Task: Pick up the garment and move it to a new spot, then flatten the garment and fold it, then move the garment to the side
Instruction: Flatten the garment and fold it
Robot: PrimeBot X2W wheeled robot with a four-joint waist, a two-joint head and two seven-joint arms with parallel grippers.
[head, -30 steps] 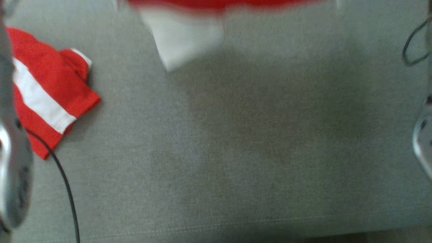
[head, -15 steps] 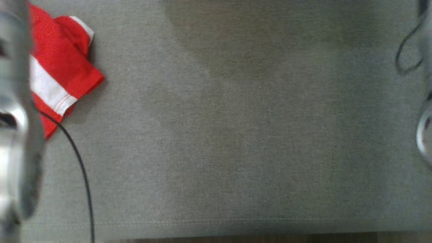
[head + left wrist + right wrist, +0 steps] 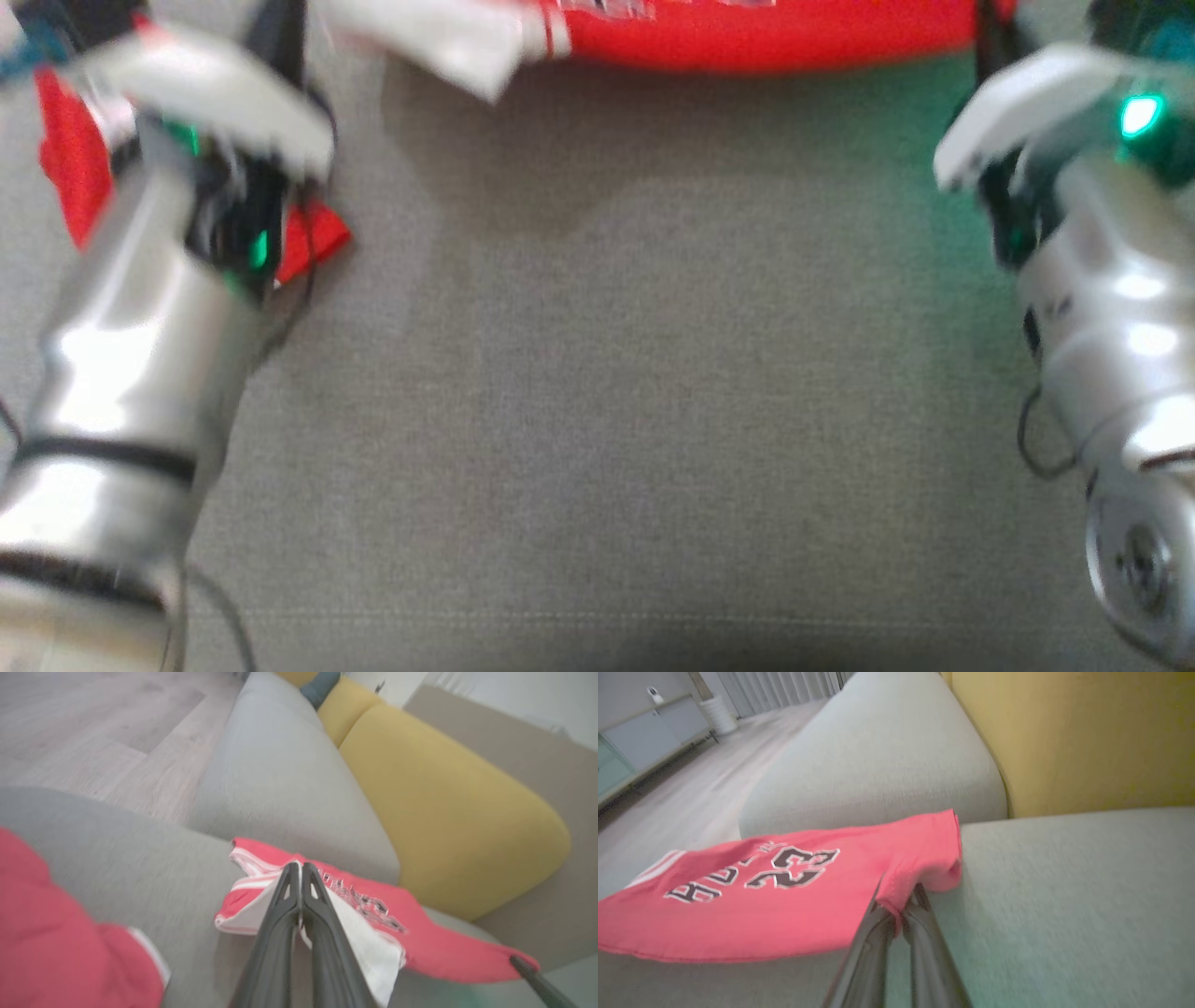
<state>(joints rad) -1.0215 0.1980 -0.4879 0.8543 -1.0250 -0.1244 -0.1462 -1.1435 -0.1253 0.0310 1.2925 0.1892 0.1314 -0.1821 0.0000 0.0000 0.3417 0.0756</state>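
Nearest to you, your left forearm (image 3: 131, 355) and right forearm (image 3: 1120, 327) are reaching up either side of the head view. They are spread wide so that the cloth between them is hanging open rather than bunched. Between them the grey seat cushion (image 3: 597, 392) is lying bare, and I judge that to be the spot you are carrying towards. Just past your left forearm a second red-and-white garment (image 3: 61, 159) is lying crumpled on the cushion. It is apart from the one in hand, so you are not dragging it along.

Further on, your left gripper (image 3: 295, 865) is pinching fully closed on the white-trimmed edge of the garment (image 3: 369, 900). Your right gripper (image 3: 899, 903) is clamping shut too, its tips buried in a fold at the garment's opposite red corner. Holding two far-apart corners is stretching the garment into a sheet, number side up. It is hovering above the seat, with its shadow falling on the cushion beneath. You appear to be in the carrying step, with flattening and folding not yet done.

Beyond the garment, the yellow backrest (image 3: 444, 802) is rising behind the seat, and the wooden floor (image 3: 93, 728) is showing farthest off.
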